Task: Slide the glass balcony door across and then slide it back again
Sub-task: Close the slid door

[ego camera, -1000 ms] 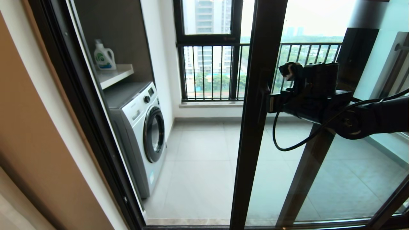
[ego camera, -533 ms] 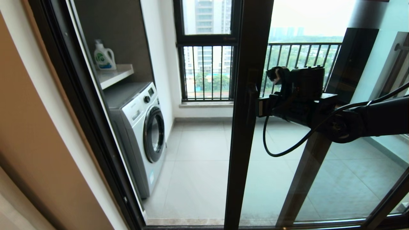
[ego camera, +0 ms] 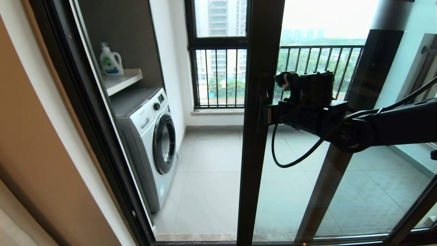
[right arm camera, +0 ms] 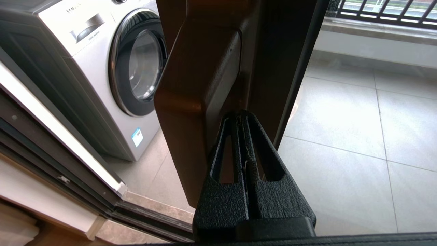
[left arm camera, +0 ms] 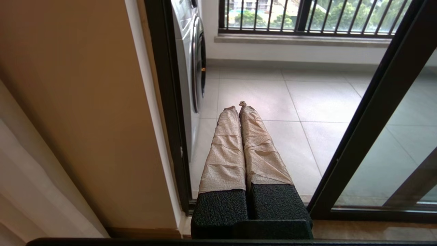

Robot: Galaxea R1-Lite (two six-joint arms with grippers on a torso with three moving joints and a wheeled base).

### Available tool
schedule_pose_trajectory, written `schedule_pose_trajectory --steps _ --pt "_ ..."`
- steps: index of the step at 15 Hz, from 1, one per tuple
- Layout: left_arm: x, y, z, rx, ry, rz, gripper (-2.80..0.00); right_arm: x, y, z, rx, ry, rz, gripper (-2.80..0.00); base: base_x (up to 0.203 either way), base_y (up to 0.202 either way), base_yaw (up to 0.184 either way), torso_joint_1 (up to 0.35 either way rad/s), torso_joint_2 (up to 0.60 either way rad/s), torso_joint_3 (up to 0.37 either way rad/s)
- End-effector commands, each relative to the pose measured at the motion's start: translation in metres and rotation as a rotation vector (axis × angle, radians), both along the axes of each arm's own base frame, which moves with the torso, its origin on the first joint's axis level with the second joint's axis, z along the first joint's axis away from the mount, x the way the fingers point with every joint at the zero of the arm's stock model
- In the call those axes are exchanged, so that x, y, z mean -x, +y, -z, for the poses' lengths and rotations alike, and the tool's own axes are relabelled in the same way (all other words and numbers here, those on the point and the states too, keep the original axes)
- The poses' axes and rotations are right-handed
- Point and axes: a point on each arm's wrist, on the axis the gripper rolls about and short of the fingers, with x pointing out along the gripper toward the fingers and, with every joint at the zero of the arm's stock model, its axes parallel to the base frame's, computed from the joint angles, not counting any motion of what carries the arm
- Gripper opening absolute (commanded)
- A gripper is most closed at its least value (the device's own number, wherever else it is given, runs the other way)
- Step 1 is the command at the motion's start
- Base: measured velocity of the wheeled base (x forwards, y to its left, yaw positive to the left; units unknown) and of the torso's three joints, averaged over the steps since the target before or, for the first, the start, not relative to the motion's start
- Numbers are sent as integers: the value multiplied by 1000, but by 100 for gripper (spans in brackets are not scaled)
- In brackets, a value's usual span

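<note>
My right claw (right arm camera: 243, 118) is clenched, fingers pressed together with nothing between them, tips butted against the bar handle (right arm camera: 201, 89) of the glass balcony door (ego camera: 254, 136). Reason for the closed fingers: I'm using them as a stiff pusher behind the handle's raised edge, not as a grip, so force goes sideways along the track and can't twist the frame.

Door's leading stile stands about mid-opening in the head view, with an open gap between it and the dark jamb (ego camera: 102, 143) on my left. The washing machine (ego camera: 150, 136) sits on the balcony floor beyond that gap, detergent bottle (ego camera: 111, 59) on the shelf above it. My judgement: door is mid-travel, not at either end stop.

Arm is held roughly level at handle height, cable looping below the wrist, clear of the glass.

Left claw (left arm camera: 239, 106) is parked low near the left jamb, padded fingers shut on nothing, out of the door's path.

Risk: tips slipping off the handle edge.
</note>
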Motion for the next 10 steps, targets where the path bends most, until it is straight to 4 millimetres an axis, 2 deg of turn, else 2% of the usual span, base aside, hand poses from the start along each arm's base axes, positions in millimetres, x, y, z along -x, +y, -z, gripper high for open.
schedule_pose_trajectory --steps 1,8,10 --pt "0 0 0 0 0 0 -280 0 8 6 5 12 -23 -280 0 0 0 0 0 0" --pt "0 0 0 0 -1 0 -280 -10 27 10 20 -12 -1 -280 0 0 0 0 0 0" --pt "0 0 0 0 0 0 -280 -5 37 10 20 -13 -26 -280 0 0 0 0 0 0"
